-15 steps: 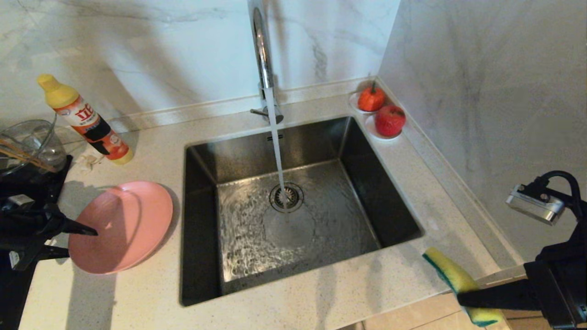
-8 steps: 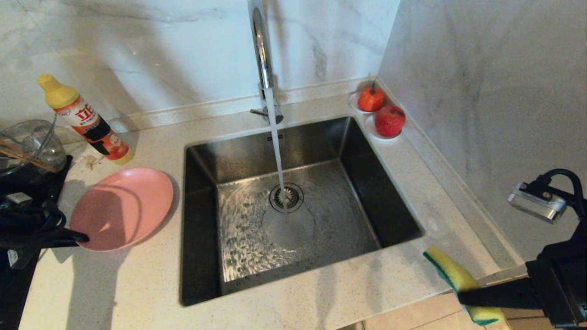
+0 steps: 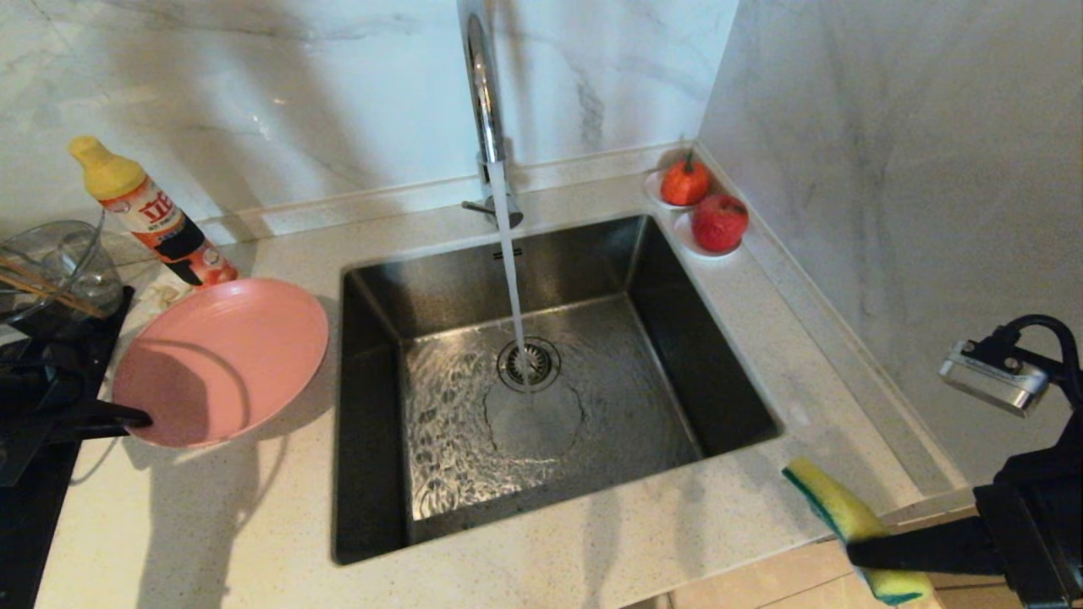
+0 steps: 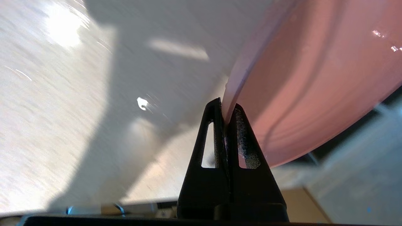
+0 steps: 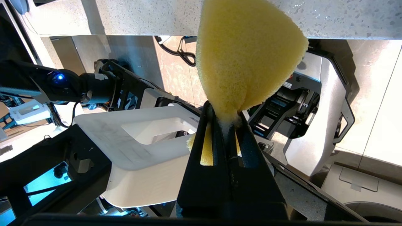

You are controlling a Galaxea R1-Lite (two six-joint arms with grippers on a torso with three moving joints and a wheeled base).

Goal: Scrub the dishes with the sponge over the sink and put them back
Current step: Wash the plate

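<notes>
- Pink plate: my left fingers are clamped on its near-left rim; the left wrist view shows the rim pinched between both pads.
- The plate is tilted, its far edge raised, over the table to the left of the sink; its shadow falls on the table just below it.
- Yellow sponge, dark green layer on one face: my right fingers are squeezed together on it, the foam bulging above the pads.
- The sponge hangs off the table's near-right corner, over the floor, well apart from the plate.
- Steel sink: square basin set in the table's middle, round strainer drain at its centre.
- Chrome faucet at the sink's far edge; a water stream falls onto the drain and the basin floor is rippled with water.
- Table's far-left corner: detergent bottle with a yellow cap, leaning, just behind the plate.
- Left edge: clear glass bowl with wooden chopsticks lying across it.
- Far-right corner: two red fruit-shaped items on small white dishes.
</notes>
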